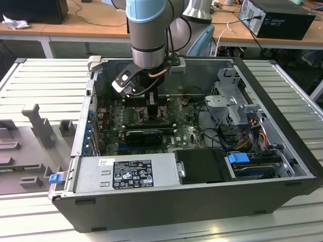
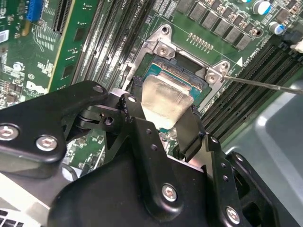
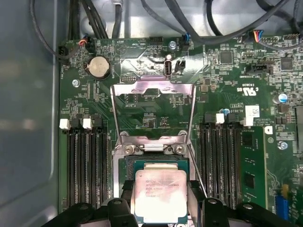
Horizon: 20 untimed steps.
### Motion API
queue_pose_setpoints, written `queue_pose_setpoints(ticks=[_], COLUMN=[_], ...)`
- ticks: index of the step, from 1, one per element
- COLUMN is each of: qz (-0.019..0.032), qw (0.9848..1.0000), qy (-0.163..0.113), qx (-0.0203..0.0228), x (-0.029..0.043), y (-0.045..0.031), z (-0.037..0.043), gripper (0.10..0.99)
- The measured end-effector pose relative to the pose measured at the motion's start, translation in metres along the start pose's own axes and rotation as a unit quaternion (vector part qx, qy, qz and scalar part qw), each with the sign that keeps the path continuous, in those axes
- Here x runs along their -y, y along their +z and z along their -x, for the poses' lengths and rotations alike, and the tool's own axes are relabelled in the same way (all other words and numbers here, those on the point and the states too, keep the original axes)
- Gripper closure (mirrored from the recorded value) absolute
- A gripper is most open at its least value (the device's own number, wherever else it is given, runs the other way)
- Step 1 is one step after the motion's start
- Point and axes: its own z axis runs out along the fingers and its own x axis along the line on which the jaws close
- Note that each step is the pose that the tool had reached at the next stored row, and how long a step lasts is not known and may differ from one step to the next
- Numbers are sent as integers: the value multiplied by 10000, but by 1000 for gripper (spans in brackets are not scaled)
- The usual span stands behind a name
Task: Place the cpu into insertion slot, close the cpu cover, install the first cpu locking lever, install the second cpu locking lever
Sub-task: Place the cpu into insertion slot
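In both wrist views the cpu (image 3: pixel 160 191) (image 2: pixel 165 99), a small square chip with a pale silver top, sits between my gripper's black fingers (image 2: pixel 189 135). My gripper (image 3: pixel 160 205) (image 2: pixel 163 116) is shut on it, just over the open insertion slot (image 3: pixel 156 165) (image 2: pixel 187 66). The cpu cover (image 3: pixel 152 88), a grey metal frame with a large window, is swung open beyond the slot. A thin locking lever (image 2: pixel 265 84) (image 3: pixel 198 172) sticks out beside the slot, unlatched. In the exterior view the gripper (image 1: pixel 151 103) is down inside the computer case over the motherboard (image 1: pixel 186 133).
Memory slots (image 3: pixel 85 161) (image 3: pixel 220 156) flank the socket on both sides. Black cables (image 3: pixel 142 14) run past the board's far edge. Toward the exterior view's right, the case (image 1: pixel 282 101) holds a drive cage (image 1: pixel 229 101). A power supply (image 1: pixel 126 174) fills its front.
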Motion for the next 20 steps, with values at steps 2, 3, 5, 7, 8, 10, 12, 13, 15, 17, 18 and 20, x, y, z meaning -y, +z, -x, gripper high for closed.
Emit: queue_pose_setpoints(ticks=[2,3,5,7,8,10,12,13,15,17,18,20], qz=[-2,-2,-4,-3,-3,-4,-4,-5,-4,-3,-4,-4], qw=[9999,9999,9999,9999,9999,9999,9999,9999,9999,9999,9999,9999], qy=[-109,-134,-155,-155,-155,-155,-155,-155,-155,-154,-155,-155], qx=[-9,-12,-13,-14,-14,-13,-12,-12,-13,-15,-14,-14], x=[3,3,4,5,6,7,8,9,9,9,9,9], y=[24,31,51,59,68,83,93,94,96,98,98,97], z=[0,-1,-11,-14,-18,-21,-22,-22,-22,-23,-23,-23], gripper=[557,557,557,557,557,557,557,557,557,545,482,482])
